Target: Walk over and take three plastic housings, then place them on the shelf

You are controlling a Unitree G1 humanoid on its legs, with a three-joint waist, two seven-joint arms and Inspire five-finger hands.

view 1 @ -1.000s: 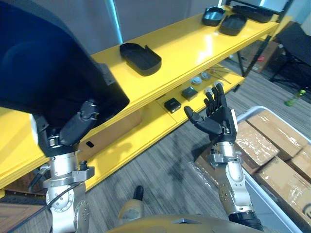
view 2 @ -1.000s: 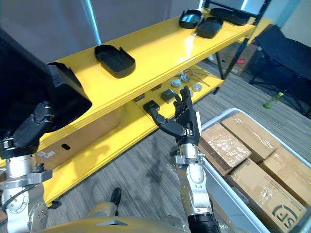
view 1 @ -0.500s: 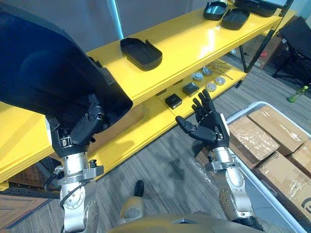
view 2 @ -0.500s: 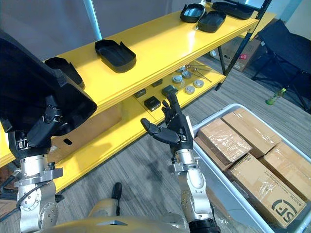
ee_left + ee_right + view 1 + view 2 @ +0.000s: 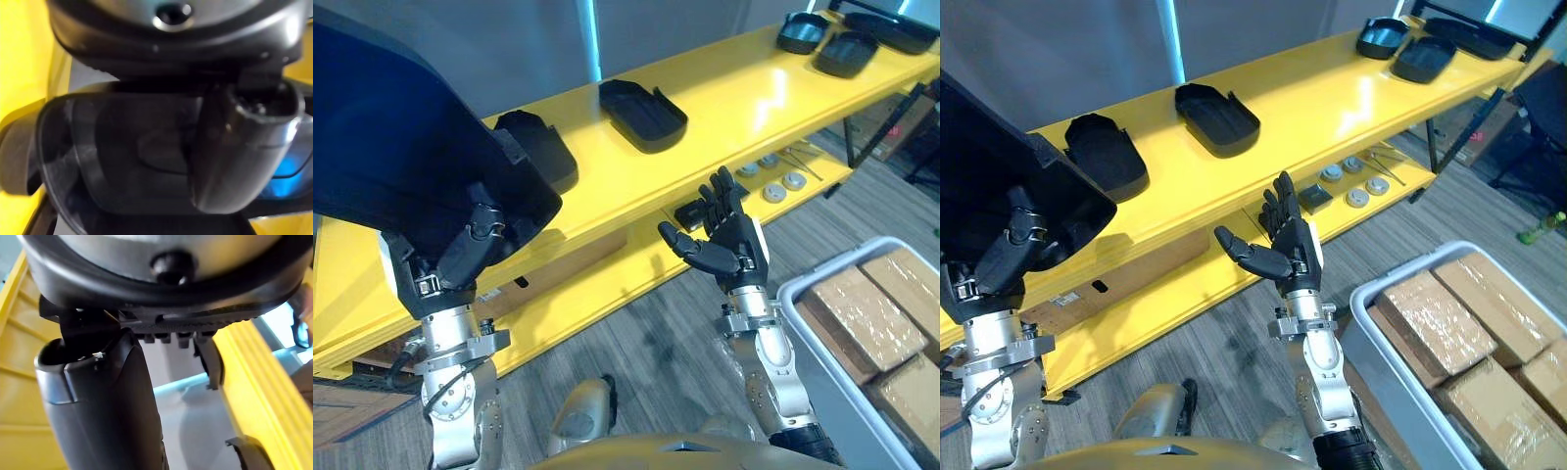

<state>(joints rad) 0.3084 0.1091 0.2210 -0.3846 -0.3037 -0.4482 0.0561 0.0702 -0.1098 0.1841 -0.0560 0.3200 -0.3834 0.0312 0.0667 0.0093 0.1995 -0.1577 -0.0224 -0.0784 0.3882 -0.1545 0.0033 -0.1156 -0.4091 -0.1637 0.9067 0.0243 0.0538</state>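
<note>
Left hand (image 5: 460,257), near left, grips a big black plastic housing (image 5: 401,166) by its edge, close before the yellow shelf (image 5: 734,98). Right hand (image 5: 729,245) hangs empty, fingers spread. Other housings (image 5: 642,114) lie along the shelf's top.

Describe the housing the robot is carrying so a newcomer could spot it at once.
Start at the long yellow shelf. At its near end the left hand grips the rim of a black plastic housing, held up in front of it. The other housings lie flat on the shelf; this one alone is in a hand.
</note>
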